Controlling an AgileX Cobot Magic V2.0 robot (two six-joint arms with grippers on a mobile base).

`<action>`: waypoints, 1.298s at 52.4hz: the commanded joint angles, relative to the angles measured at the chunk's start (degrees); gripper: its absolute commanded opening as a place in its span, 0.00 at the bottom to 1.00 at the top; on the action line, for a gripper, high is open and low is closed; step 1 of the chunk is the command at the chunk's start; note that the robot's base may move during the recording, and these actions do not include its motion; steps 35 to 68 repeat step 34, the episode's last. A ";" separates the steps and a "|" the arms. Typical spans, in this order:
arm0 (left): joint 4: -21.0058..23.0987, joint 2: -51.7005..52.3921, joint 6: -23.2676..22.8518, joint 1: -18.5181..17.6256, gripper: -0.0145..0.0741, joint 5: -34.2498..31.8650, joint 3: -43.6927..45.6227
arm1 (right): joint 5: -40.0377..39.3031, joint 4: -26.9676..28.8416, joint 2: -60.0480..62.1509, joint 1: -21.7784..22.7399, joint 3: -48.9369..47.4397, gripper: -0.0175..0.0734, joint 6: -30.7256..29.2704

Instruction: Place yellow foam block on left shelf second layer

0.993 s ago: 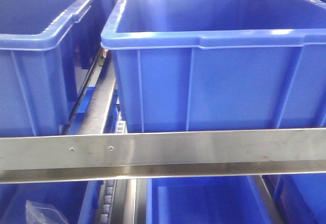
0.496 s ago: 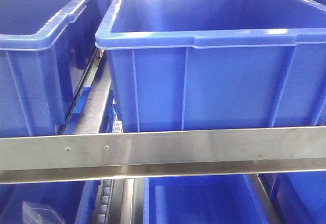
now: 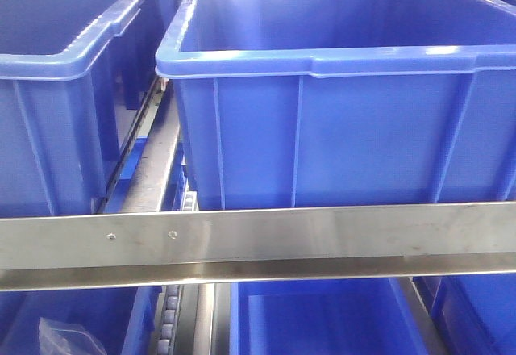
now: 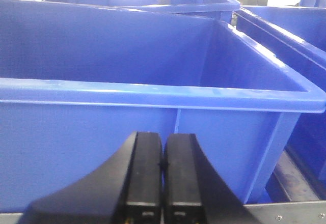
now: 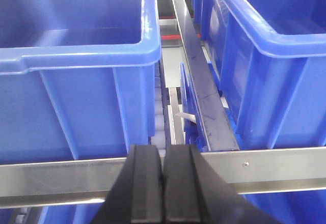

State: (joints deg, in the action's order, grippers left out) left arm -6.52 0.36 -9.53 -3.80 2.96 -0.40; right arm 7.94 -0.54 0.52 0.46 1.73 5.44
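Note:
The yellow foam block is out of view in every frame. My left gripper (image 4: 163, 142) is shut and empty, its black fingers pressed together in front of the near wall of a blue bin (image 4: 153, 94). My right gripper (image 5: 163, 155) is shut and empty, in front of the steel shelf rail (image 5: 275, 165), below the gap between two blue bins. Neither gripper shows in the front view.
In the front view, two large blue bins (image 3: 339, 60) (image 3: 56, 64) stand side by side on the shelf behind a steel rail (image 3: 322, 238). A roller track (image 3: 153, 161) runs between them. More blue bins (image 3: 322, 323) and a clear plastic bag (image 3: 64, 337) lie on the layer below.
The front view has shifted slightly sideways: the bins and rail screws moved left, then back a little to the right. Nothing was taken hold of or let go.

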 commanded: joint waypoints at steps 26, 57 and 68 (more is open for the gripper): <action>-0.02 -0.25 -0.14 -0.13 0.32 -4.65 -1.36 | -4.46 0.06 1.34 0.48 -1.20 0.23 -0.29; -0.02 -0.25 -0.14 -0.13 0.32 -4.65 -1.36 | -4.46 0.06 1.34 0.48 -1.20 0.23 -0.29; -0.02 -0.25 -0.14 -0.13 0.32 -4.65 -1.36 | -4.46 0.06 1.34 0.48 -1.20 0.23 -0.29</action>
